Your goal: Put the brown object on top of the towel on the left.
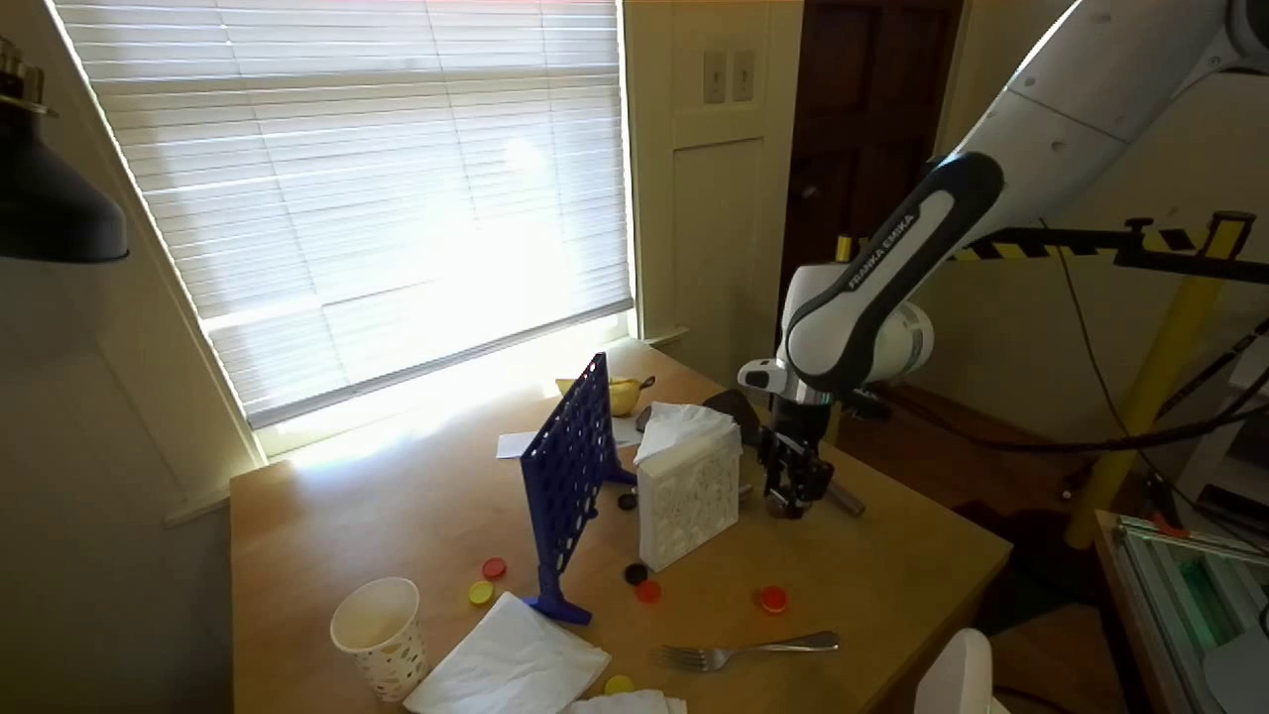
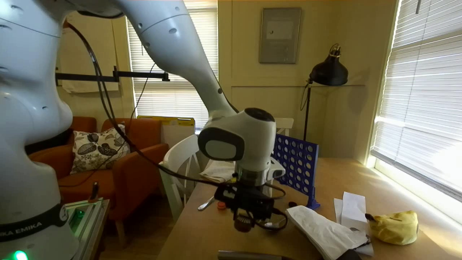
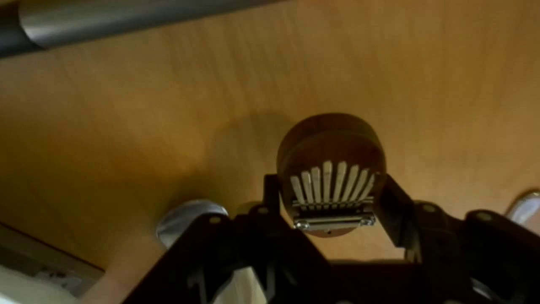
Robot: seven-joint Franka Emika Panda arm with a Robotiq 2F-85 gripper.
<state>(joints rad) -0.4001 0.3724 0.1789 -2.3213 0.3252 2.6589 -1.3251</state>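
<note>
While the gripper point(image 3: 331, 190) hangs over the table point(image 1: 882, 585), its two fingers point(image 3: 397, 211) press opp. sides of the brown kalimba point(image 3: 333, 145), so it's holding that, metal tines showing in wrist view. Ref. for places = blue game rack point(image 1: 565, 466), standing upright. In an exterior view kalimba & gripper are well right of rack, w/ white napkin holder point(image 1: 689, 506) btwn; kalimba seems off the tabletop, its shadow beside it, but exact ht. can't tell. Holder stands just right of rack, napkins point(image 1: 684, 431) bunched on top. Folded napkin point(image 1: 511, 659) lies just beside rack's near foot (can't tell if touching), well apart from kalimba; 2nd napkin point(image 1: 630, 704) is farther fwd of rack, partly cut off. Paper cup point(image 1: 394, 669) upright, front-left of rack. Fork point(image 1: 793, 644) front-right of rack; red disc point(image 1: 773, 599) also right of rack, near fork. Black disc point(image 1: 635, 573) & 2nd red disc point(image 1: 647, 592) just right of rack's near foot, side by side; 3rd red disc point(image 1: 494, 567) & yellow disc point(image 1: 481, 593) just left of it. Silver tube point(image 3: 126, 19) lies right of rack, past gripper. Yellow bundle point(image 2: 394, 227) & white papers point(image 2: 353, 211) sit on window side of rack, toward blinds point(image 1: 397, 198).
</note>
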